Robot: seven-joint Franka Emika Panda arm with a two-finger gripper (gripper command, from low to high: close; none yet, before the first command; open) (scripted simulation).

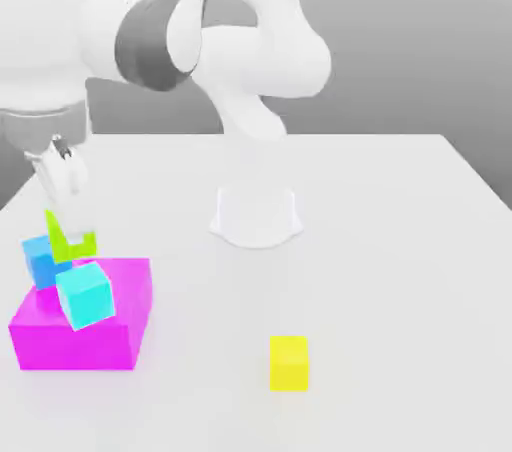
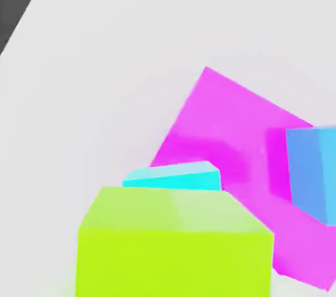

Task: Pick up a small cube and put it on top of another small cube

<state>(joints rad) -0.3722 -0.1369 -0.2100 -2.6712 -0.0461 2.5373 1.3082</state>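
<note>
Exterior view: gripper [image 1: 58,178] pinched tight at ten o'clock; lime-green cube [image 1: 66,240] just below, held clear of blue cube [image 1: 40,260] at nine o'clock; carrying step, likely; next, set green squarely on blue.

One lime-green cube [image 1: 68,243], one blue cube [image 1: 40,260], one cyan cube [image 1: 85,295], one yellow cube [image 1: 289,362], one magenta block [image 1: 80,325].

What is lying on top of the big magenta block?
A tilted cyan cube rests on the magenta block. The blue cube sits at its far edge; the surface beneath it is hidden.
</note>
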